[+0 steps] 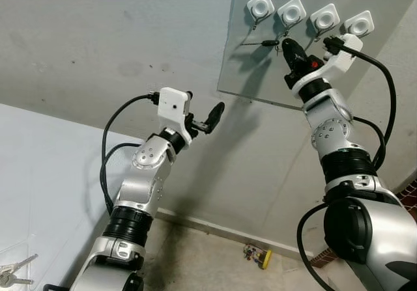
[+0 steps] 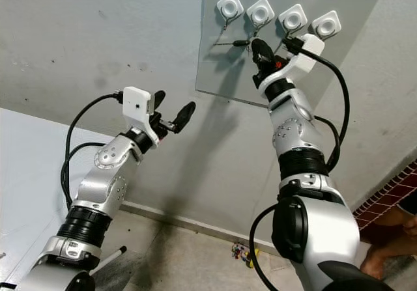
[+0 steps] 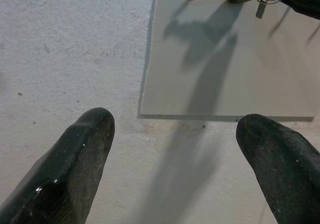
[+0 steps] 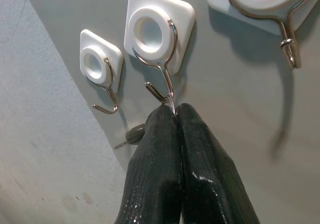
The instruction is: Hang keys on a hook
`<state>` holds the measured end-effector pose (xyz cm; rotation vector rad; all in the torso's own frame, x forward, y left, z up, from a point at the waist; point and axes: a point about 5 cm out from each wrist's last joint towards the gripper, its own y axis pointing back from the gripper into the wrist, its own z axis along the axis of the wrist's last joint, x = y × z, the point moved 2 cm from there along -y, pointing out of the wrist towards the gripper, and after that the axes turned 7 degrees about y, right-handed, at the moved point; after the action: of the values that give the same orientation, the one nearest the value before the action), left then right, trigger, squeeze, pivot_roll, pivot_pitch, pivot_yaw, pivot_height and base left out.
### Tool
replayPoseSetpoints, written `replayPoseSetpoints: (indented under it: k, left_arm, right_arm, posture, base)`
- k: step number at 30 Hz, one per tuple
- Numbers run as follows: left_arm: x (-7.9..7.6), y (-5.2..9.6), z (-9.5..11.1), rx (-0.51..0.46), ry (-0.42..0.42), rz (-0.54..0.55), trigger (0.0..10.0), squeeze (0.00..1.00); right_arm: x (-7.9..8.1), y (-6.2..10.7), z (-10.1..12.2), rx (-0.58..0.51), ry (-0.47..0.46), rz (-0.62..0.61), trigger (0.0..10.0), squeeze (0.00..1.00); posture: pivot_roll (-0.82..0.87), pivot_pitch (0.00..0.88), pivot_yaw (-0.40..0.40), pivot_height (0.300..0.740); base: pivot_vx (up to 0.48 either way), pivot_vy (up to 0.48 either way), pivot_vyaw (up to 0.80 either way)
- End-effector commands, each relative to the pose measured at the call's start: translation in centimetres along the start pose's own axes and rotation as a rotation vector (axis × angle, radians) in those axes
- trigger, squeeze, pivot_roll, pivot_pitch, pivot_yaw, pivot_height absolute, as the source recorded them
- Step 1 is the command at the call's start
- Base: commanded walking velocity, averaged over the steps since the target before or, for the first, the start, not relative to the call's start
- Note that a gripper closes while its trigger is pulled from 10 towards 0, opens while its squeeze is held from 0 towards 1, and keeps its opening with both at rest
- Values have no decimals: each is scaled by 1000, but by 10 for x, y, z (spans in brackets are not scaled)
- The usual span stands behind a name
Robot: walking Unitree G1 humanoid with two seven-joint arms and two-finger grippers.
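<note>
At the upper right of the frame, the right gripper [image 4: 175, 115] pinches the key ring shut-fingered against the second hook [image 4: 162, 58], the key [image 1: 269, 43] dangling just left, not yet hung, while the left gripper [image 3: 175, 134] waits spread below.

My right silver arm reaches high, its black two-fingered tool [image 4: 176, 113] raised overhead with the long fingers [image 4: 155, 149] pressed flat together (no gap between them). My left silver arm is bent at the elbow and held lower, its black tool [image 2: 171, 113] spread wide apart.
</note>
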<state>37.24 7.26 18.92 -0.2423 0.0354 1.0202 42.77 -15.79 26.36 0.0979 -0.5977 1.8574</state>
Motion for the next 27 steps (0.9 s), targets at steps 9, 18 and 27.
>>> replayPoseSetpoints:
  k: [9, 18, 27]
  left_arm:
    - [2, 3, 5, -14, -8, 27, 10000, 0]
    - [4, 6, 2, -8, -12, 46, 10000, 0]
    - [8, 14, -7, 9, -29, 91, 10000, 0]
  right_arm:
    - [-2, 10, -10, -1, 16, 25, 10000, 1000]
    - [-11, 33, -30, 40, 62, 5, 10000, 1000]
    - [-24, 75, -44, 14, 124, -140, 10000, 1000]
  posture:
    - [-27, 0, -92, 740]
    - [-21, 0, -93, 740]
    - [-27, 0, -81, 740]
  base:
    - [0, 0, 0]
    - [0, 0, 0]
    - [0, 0, 0]
